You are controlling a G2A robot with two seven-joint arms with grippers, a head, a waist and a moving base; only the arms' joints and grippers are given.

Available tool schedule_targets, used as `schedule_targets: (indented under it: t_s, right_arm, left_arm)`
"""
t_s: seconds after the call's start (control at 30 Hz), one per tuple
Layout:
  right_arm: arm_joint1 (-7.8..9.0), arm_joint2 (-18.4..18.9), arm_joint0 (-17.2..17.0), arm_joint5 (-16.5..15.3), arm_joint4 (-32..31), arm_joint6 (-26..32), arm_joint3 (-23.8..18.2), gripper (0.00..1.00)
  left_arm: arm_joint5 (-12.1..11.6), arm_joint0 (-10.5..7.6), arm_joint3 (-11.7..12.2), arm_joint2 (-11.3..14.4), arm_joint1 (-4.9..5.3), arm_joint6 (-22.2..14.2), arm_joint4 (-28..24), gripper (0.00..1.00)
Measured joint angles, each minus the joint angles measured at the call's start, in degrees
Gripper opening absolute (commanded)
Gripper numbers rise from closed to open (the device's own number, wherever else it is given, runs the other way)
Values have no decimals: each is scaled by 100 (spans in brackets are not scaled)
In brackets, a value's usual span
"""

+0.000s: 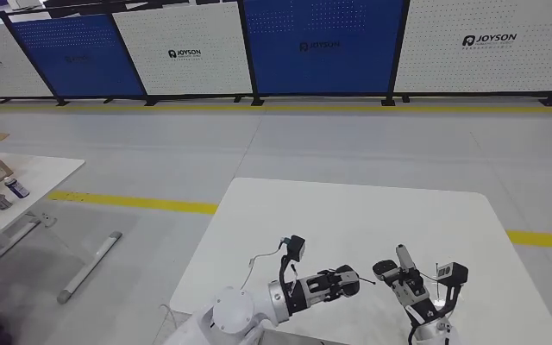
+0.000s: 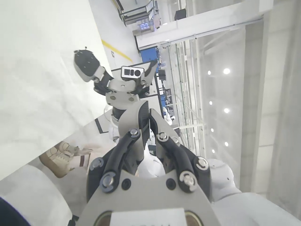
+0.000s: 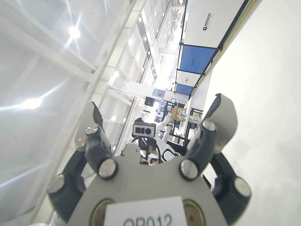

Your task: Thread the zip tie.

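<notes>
I'm seeing my left gripper pinching a thin black plastic zip tie over the white rectangular table. The tie's free end is pointing toward my right gripper, whose jaws are standing spread wide.

White shells, grey metal, black links

We see our left end effector and right end effector built alike: a pale grey plate, black links pinned with round silver screws, grey fingers with ribbed black pads, and a white label at the base. Each wrist carries a small camera box. The arm shells are glossy white.
</notes>
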Motion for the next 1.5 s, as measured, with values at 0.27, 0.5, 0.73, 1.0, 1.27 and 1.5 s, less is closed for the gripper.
schedule_targets:
  t_s: [0.27,0.5,0.73,1.0,1.27,1.5]
  right_arm:
    - [0,0,0,0,0,0,0,100]
    - [0,0,0,0,0,0,0,100]
    - [0,0,0,0,0,0,0,100]
    - [0,0,0,0,0,0,0,100]
    - [0,0,0,0,0,0,0,100]
    - [0,0,0,0,0,0,0,100]
  left_arm:
    - [85,-164,378,368,-80,664,380,0]
    - [78,-162,372,367,-79,658,369,0]
    - [152,-257,491,470,-90,700,619,0]
    - [159,-370,854,637,-93,435,812,0]
    - [-645,-322,1265,171,2,-629,-174,0]
    - [-1191,-193,1300,-195,89,-1246,-630,0]
